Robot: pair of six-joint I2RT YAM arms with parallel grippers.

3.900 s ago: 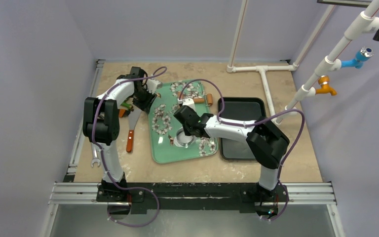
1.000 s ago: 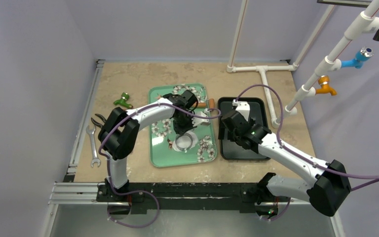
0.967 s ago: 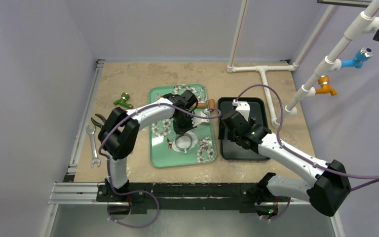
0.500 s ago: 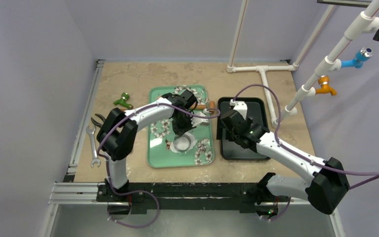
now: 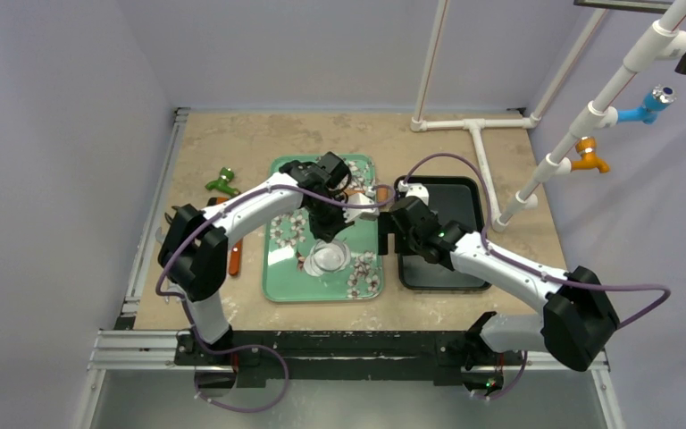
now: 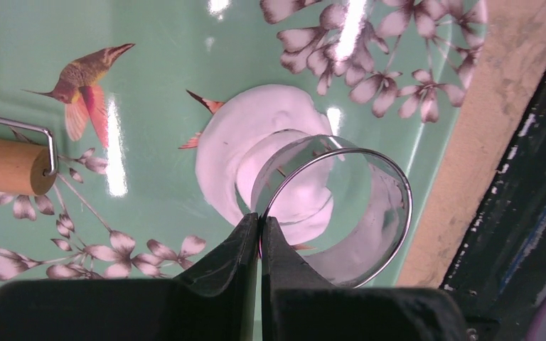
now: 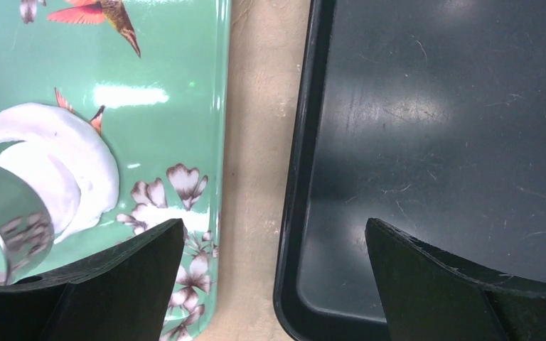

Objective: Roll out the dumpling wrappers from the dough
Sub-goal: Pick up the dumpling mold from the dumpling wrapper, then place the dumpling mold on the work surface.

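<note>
The dough (image 6: 245,135) lies rolled flat and white on the green flowered tray (image 6: 78,42), with a round dumpling wrapper (image 7: 32,177) cut inside it and a crescent of dough around that. My left gripper (image 6: 259,217) is shut on the rim of the metal ring cutter (image 6: 391,213), which hangs tilted over the dough. From above, the left gripper (image 5: 329,229) sits over the tray's middle, the ring cutter (image 5: 327,259) just in front of it. My right gripper (image 7: 275,227) is open and holds nothing. It hovers over the strip of table between the two trays (image 5: 391,223).
A black tray (image 7: 455,142) lies right of the green one (image 5: 279,268). The rolling pin's wooden handle (image 6: 7,165) rests at the tray's far side. An orange-handled knife (image 5: 234,256) and a green fitting (image 5: 223,181) lie on the left. White pipes (image 5: 478,134) run at the back right.
The green tray has slid a little to the left with the ring cutter. My right gripper has moved left, from over the black tray to the gap between the trays, still open.
</note>
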